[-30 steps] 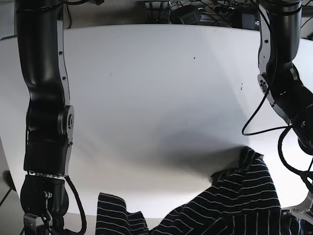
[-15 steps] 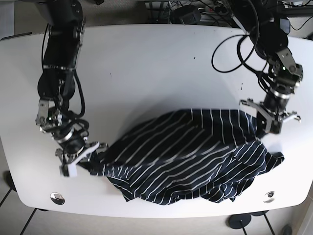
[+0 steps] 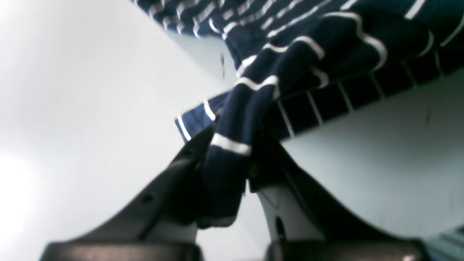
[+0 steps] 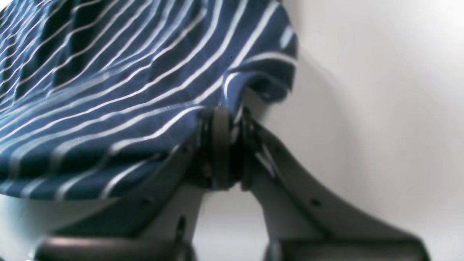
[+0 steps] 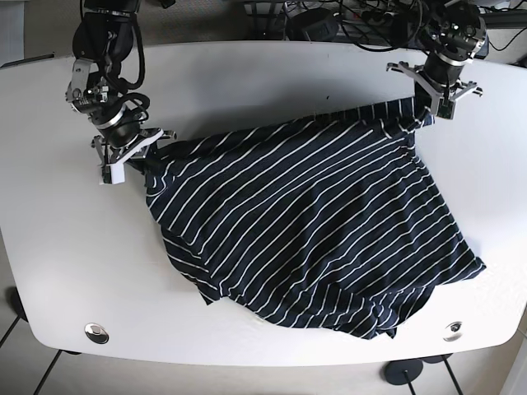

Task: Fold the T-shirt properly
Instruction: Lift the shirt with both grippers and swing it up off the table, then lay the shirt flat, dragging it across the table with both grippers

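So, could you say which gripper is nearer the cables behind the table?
Left. The left gripper is in front of the cables; the right gripper is far across the table.

Striped T-shirt [image 5: 313, 222] spread on table [image 5: 247, 74]; left hand [image 5: 431, 107], right hand [image 5: 132, 160] pinching corners.

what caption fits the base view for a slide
Both grippers, left and right, pinch far corners of a striped T-shirt spread across a white table.

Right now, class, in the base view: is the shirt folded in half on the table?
No. The shirt lies spread and rumpled across the table, held at two edges by the grippers.
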`<state>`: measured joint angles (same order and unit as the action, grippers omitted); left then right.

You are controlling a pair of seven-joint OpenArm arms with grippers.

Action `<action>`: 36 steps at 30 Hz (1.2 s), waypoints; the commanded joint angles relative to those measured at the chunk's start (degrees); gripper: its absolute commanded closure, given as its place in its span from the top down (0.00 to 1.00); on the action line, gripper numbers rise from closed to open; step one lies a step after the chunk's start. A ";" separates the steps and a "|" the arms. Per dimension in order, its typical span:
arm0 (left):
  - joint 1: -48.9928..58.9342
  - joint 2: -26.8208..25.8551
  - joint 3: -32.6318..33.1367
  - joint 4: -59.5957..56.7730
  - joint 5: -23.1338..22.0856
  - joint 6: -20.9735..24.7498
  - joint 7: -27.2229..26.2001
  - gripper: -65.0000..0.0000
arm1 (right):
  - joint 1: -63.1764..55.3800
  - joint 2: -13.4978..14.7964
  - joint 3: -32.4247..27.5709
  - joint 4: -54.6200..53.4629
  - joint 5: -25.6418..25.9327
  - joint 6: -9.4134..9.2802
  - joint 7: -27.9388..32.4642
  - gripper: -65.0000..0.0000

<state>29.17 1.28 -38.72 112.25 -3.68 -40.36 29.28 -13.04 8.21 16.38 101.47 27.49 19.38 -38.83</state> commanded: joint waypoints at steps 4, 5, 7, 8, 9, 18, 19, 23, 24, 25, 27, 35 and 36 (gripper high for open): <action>1.12 4.30 -6.86 1.20 -0.14 0.36 -0.57 0.00 | -4.59 0.54 0.45 1.87 0.60 -0.17 1.69 0.03; 2.08 5.01 -7.57 1.29 -0.05 0.36 -0.22 0.00 | -5.20 -0.43 0.45 1.87 0.60 -0.17 1.69 0.03; 4.37 5.36 -7.57 1.56 -0.23 0.36 2.50 0.00 | -6.61 -1.22 1.68 3.10 0.60 0.01 1.51 0.03; 5.07 5.45 -7.74 1.56 -0.23 0.36 3.56 0.00 | -7.31 -1.31 2.04 3.72 0.60 0.10 1.51 0.03; 6.04 5.45 -7.83 1.56 -0.14 0.36 4.52 0.00 | -8.11 -1.31 2.12 4.24 0.60 0.18 1.51 0.03; 8.41 5.18 -9.85 1.47 -0.58 0.36 5.05 0.77 | -8.63 -1.22 2.12 4.16 0.60 3.88 1.42 0.03; 8.06 5.09 -10.73 1.56 -0.58 0.36 5.05 0.76 | -8.63 -1.13 2.12 4.07 0.60 4.49 1.42 0.03; 5.43 0.26 -11.43 2.17 -9.55 0.36 5.05 0.74 | -8.11 -1.22 2.04 3.80 0.08 4.84 1.42 0.03; 4.46 -1.50 -11.43 2.08 -11.92 0.36 5.05 0.74 | -8.02 -1.22 2.04 3.80 0.08 4.84 1.42 0.03; 1.65 -3.34 -11.87 2.00 -13.77 0.36 5.05 0.74 | -7.14 -1.22 2.04 3.80 0.25 4.84 1.42 0.03; -5.65 -5.89 -13.10 -0.29 -13.77 0.36 5.05 0.74 | -6.70 -1.31 2.04 3.80 0.25 4.84 1.42 0.03; -36.51 -16.44 -12.84 -33.08 3.73 0.36 5.05 0.75 | -4.41 -1.31 2.12 3.72 0.08 4.32 1.51 0.03; -40.46 -18.38 -12.84 -39.41 5.49 0.36 4.88 0.75 | -4.41 -1.39 2.12 3.72 0.16 4.32 1.51 0.03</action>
<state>-12.03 -16.16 -51.37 69.34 2.59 -40.10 35.44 -17.87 6.39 18.28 104.22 27.00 23.44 -38.81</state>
